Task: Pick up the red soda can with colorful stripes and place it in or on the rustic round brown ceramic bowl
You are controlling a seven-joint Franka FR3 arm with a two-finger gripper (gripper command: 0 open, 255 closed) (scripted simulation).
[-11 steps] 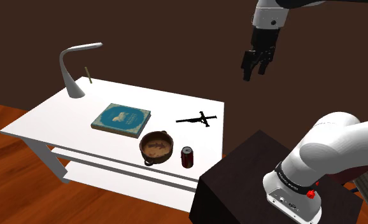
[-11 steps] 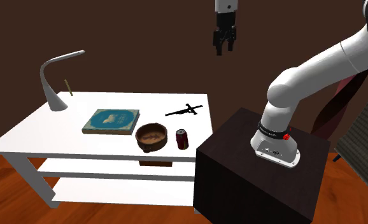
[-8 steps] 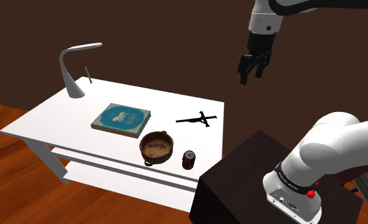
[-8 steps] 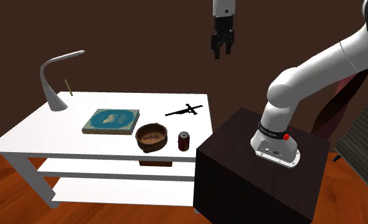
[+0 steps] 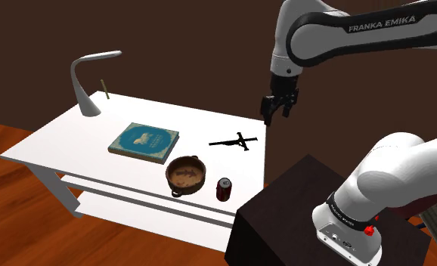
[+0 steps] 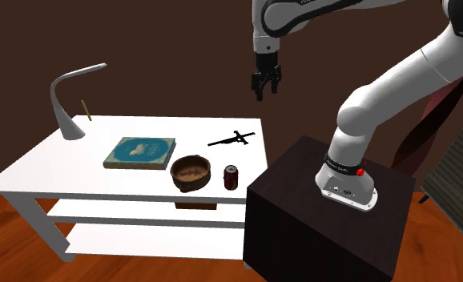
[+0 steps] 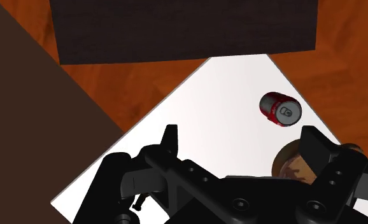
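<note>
Hovering well above the desk (image 5: 202,125), the end effector (image 5: 272,112) gapes wide and empty, presumably readied for the grasp, well apart from the can (image 5: 223,188) standing upright near the desk's edge just beside the bowl (image 5: 185,174), so a short carry.

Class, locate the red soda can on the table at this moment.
In the shoulder view the red soda can stands upright near the white table's near edge, just right of the brown bowl.
</note>
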